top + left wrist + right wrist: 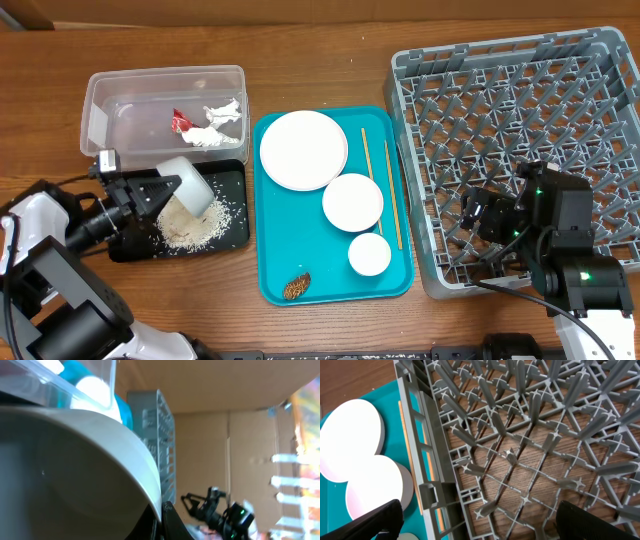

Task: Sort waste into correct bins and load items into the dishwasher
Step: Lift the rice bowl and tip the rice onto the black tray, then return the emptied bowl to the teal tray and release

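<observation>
White bowl (187, 185) sits clamped in our left gripper (158, 193), tipped over the black tray (233, 178). We have emptied it, and the rice (195, 228) lies inside the rim. Beyond, our right gripper (478, 218) hangs spread wide over the rack (600, 60).

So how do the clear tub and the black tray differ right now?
The clear tub is deep and see-through; the black tray is shallow and opaque. The tub holds a red wrapper and tissue; the tray holds rice. Both are rectangular, left of the teal tray.
</observation>
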Robot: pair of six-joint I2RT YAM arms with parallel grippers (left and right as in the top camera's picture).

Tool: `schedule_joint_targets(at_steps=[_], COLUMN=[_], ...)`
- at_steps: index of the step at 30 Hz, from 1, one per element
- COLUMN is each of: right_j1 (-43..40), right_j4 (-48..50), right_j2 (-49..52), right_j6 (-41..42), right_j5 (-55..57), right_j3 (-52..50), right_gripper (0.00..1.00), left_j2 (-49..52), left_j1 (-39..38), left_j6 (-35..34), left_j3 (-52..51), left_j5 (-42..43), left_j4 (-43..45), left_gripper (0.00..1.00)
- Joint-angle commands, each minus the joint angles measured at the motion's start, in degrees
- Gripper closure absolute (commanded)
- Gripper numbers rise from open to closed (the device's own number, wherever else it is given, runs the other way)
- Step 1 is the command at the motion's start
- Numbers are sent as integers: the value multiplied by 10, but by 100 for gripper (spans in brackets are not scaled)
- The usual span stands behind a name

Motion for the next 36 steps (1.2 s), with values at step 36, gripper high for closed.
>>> schedule_joint_targets(at_steps=[36], right_j1=[-2], right_j4=[-37], right_j2=[-3], right_j6=[-4], right_j5=[5], right_j3=[45], right_gripper=[0], left_j2=[-61], left_j1=[-702], left_j6=[-539], left_j3=[60], left_j5=[-715], left_j4=[228], left_gripper=[91])
